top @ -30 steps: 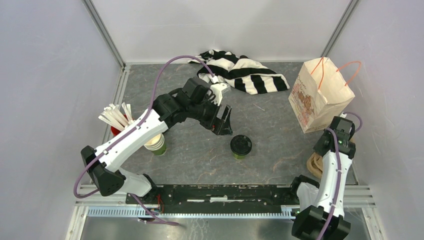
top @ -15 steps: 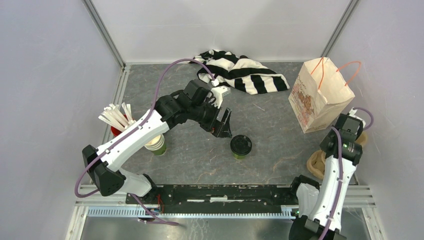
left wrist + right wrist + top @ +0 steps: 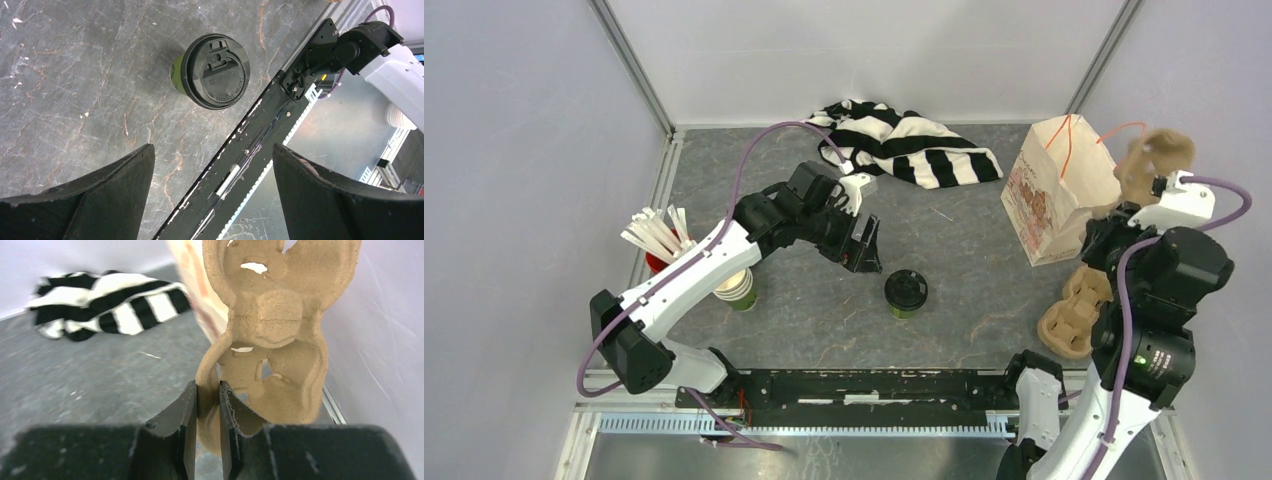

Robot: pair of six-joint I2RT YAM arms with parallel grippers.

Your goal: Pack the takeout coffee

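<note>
Takeout coffee [image 3: 215, 71] just ahead of left gripper [image 3: 212, 155], jaws wide | right gripper [image 3: 207, 400] clamps cup carrier [image 3: 270, 340]

The right gripper [image 3: 207, 390] pinches the lower left edge of a brown cardboard cup carrier [image 3: 275, 315], which stands upright. Just behind the carrier's left side is a paper bag [image 3: 197, 280]. Well to the carrier's left, a black-and-white striped cloth [image 3: 110, 305] lies on the gray table [image 3: 75, 375].

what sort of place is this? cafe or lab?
Probably a lab test cell, not a cafe: blank walls on aluminium posts, arms bolted to a rail, staged props (lidded coffee cup, paper bag, pulp cup carrier).
</note>
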